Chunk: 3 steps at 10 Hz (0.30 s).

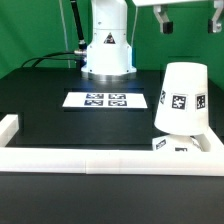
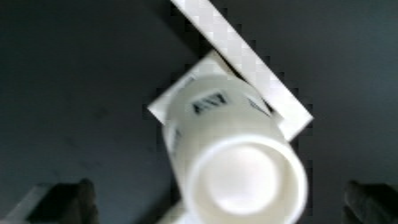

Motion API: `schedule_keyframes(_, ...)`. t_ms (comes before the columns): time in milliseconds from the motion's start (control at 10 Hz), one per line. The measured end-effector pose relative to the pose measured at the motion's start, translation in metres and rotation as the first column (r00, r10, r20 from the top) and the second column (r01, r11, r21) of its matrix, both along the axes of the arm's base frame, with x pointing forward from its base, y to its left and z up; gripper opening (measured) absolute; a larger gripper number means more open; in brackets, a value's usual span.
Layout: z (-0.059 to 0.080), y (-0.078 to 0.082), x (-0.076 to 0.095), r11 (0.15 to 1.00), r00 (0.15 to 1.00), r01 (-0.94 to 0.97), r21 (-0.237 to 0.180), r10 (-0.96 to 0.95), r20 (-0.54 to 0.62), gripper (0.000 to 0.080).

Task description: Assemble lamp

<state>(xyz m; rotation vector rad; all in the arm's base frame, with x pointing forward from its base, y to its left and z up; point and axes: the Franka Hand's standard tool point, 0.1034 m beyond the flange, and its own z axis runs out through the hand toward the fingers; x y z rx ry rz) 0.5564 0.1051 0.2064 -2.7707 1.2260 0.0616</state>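
Observation:
The white truncated-cone shade [image 1: 181, 96] stands upright on the flat square base [image 1: 172, 146], against the long white rail at the exterior view's right. Square tags show on both. The bulb is hidden. My gripper [image 1: 162, 21] hangs high above the shade, open and empty. In the wrist view I look straight down on the shade [image 2: 237, 160], with the base [image 2: 178, 95] showing under it. The gripper [image 2: 217, 203] is open, and its dark fingers [image 2: 64, 203] stand far apart on either side of the shade without touching it.
The marker board [image 1: 107, 99] lies flat in the middle of the black table. The long white rail [image 1: 100, 164] runs along the front edge and turns up at both ends; it also shows in the wrist view [image 2: 228, 42]. The arm's white base [image 1: 107, 50] stands at the back.

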Motion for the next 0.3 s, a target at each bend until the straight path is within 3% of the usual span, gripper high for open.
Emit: schedule_keyframes(300, -0.0096, 0.0136, -0.0091, 1.0, 0.998, 0.009, -0.021, -0.01, -0.069, 0.0699)
